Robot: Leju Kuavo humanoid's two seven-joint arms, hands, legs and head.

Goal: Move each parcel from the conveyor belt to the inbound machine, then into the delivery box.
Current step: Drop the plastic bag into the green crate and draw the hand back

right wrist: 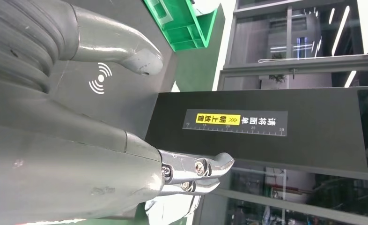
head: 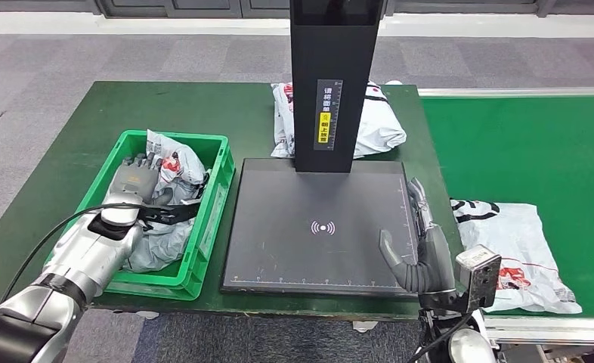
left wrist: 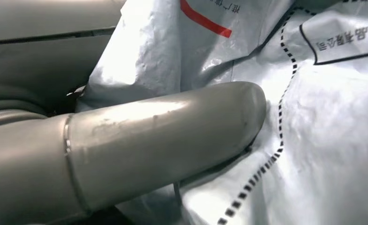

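Several grey parcels lie crumpled in the green delivery box at the table's left. My left hand is down inside the box on top of them with its fingers stretched out. Its thumb lies against a parcel's grey film. The black inbound machine's plate is bare. My right hand hovers open at the plate's right edge, thumb over the plate. One parcel rests on the green conveyor belt, just right of that hand.
The machine's black column rises at the back of the plate. Another white parcel lies behind the column on the table. The dark green table ends just past the box's near side. Grey carpet surrounds it.
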